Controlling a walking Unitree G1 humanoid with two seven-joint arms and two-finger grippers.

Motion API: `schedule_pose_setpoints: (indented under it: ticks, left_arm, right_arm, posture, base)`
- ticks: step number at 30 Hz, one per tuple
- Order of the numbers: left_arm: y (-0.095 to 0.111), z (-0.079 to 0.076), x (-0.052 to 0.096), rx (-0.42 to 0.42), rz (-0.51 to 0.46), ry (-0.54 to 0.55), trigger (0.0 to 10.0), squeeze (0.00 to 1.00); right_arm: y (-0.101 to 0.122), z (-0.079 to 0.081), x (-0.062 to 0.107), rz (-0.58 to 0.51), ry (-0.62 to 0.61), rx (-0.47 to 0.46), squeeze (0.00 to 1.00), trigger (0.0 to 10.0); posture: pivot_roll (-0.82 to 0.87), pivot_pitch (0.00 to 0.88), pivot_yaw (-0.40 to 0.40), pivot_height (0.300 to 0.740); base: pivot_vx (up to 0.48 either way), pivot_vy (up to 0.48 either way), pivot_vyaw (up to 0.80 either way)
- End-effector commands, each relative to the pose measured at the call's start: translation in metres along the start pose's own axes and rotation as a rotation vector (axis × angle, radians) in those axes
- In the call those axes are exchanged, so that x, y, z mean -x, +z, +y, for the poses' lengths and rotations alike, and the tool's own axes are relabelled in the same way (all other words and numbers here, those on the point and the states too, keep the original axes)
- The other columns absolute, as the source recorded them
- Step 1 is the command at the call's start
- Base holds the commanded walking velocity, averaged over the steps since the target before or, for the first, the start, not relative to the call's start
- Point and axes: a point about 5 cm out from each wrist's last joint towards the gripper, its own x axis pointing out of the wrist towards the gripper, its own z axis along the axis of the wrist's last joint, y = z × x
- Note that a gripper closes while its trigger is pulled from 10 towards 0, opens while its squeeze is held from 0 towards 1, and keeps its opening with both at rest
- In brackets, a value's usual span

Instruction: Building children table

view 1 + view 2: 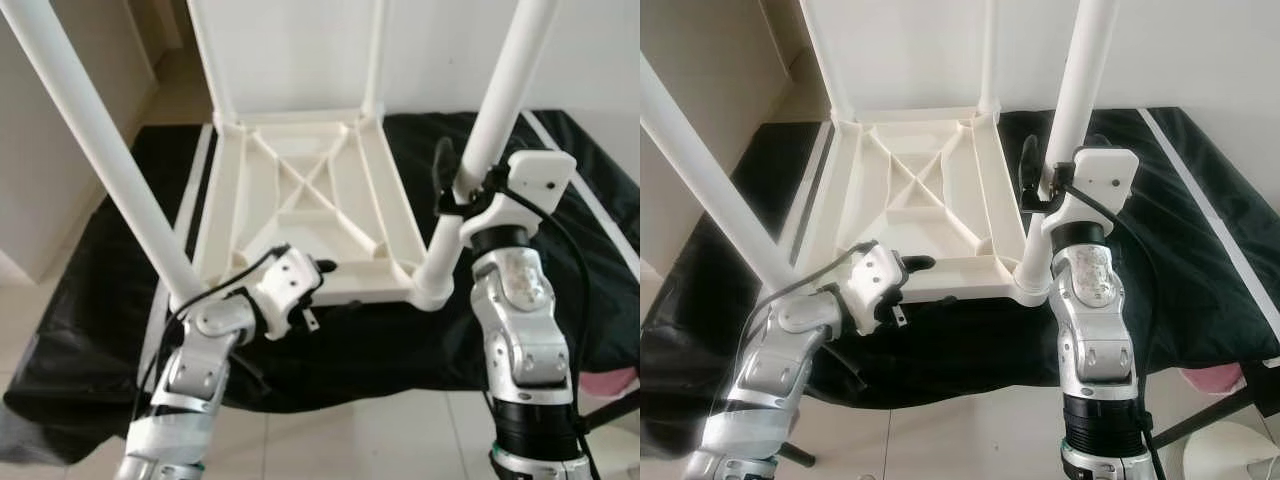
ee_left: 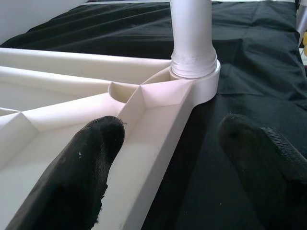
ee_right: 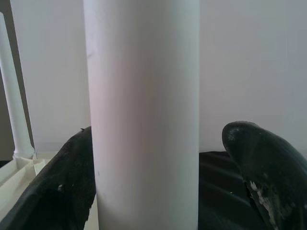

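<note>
1. While the white table (image 1: pixel 300 205) lies upside down on a black cloth (image 1: pixel 560 250), the left eye view shows its ribbed underside facing up, with white legs rising from the corners. The right gripper (image 1: pixel 455 185) sits at the near right leg (image 1: pixel 500 110), a bit above where that leg goes into its corner socket. The left gripper (image 1: pixel 318 272) is down at the near edge of the tabletop frame, by the near left leg (image 1: pixel 100 150).

2. Right eye view, same scene from a slightly different angle: the right arm stands upright with its white wrist housing pressed beside the leg (image 1: pixel 1080 90), and the left arm reaches in low, with one black finger (image 1: pixel 918 263) resting on the frame's near rim. Tiled floor (image 1: pixel 970 430) shows below the cloth's edge, and something pink (image 1: pixel 1215 380) peeks out at the lower right.

3. Left wrist view: the two black fingers (image 2: pixel 72 177) are spread apart, straddling the frame's edge rail (image 2: pixel 158 143). One finger is over the white underside, the other over the black cloth outside it. Ahead of them is the corner socket (image 2: pixel 199 79) with a leg screwed into it.

4. Right wrist view: the white leg (image 3: pixel 144 110) fills the space between the fingers. One finger (image 3: pixel 62 187) is right against the leg, the other (image 3: pixel 264 163) stands off with a visible gap, so the grip is open around it, not clamped. Another leg (image 3: pixel 14 105) stands in the background by the wall.
</note>
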Motion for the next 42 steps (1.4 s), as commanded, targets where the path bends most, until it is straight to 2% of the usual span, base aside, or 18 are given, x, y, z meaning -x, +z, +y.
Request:
schedule_pose_setpoints:
  ticks: [1, 10, 17, 21, 26, 39, 42]
  left_arm:
    - [0.001, -0.003, -0.001, 0.013, -0.022, 0.063, 10.0, 0.00]
    - [0.000, -0.006, 0.000, 0.031, -0.021, 0.070, 10.0, 0.00]
    - [-0.003, 0.000, 0.002, 0.027, -0.001, 0.085, 10.0, 0.00]
    - [0.001, 0.003, 0.007, 0.044, -0.029, 0.094, 10.0, 0.00]
    - [0.004, 0.002, 0.004, 0.046, -0.052, 0.102, 10.0, 0.00]
    - [0.004, -0.007, 0.002, 0.081, -0.058, 0.041, 10.0, 0.00]
    - [0.005, -0.012, 0.005, 0.086, -0.058, -0.012, 10.0, 0.00]
  right_arm:
    - [0.002, 0.001, 0.000, 0.000, 0.010, 0.015, 0.00, 10.0]
    - [0.003, 0.001, 0.000, 0.002, 0.018, 0.023, 0.00, 10.0]
    - [-0.004, 0.000, 0.000, 0.029, 0.027, 0.014, 0.00, 10.0]
    - [-0.007, 0.000, 0.002, 0.036, 0.036, 0.014, 0.00, 10.0]
    - [-0.008, 0.000, 0.002, 0.038, 0.036, 0.014, 0.00, 10.0]
    - [0.000, -0.002, -0.001, 0.020, 0.031, 0.023, 0.00, 10.0]
    - [0.007, -0.001, -0.005, 0.000, 0.034, 0.015, 0.00, 10.0]
  posture:
    - [-0.07, 0.030, 0.011, 0.740]
    - [-0.07, 0.031, 0.006, 0.740]
    - [-0.06, 0.027, 0.003, 0.740]
    - [-0.06, 0.020, 0.005, 0.740]
    - [-0.07, 0.016, 0.008, 0.740]
    - [-0.07, 0.013, 0.009, 0.740]
    - [-0.07, 0.013, 0.006, 0.740]
  base:
    - [0.000, 0.000, 0.00]
    - [0.000, 0.000, 0.00]
    - [0.000, 0.000, 0.00]
    - [0.000, 0.000, 0.00]
    - [0.000, 0.000, 0.00]
    - [0.000, 0.000, 0.00]
    - [0.000, 0.000, 0.00]
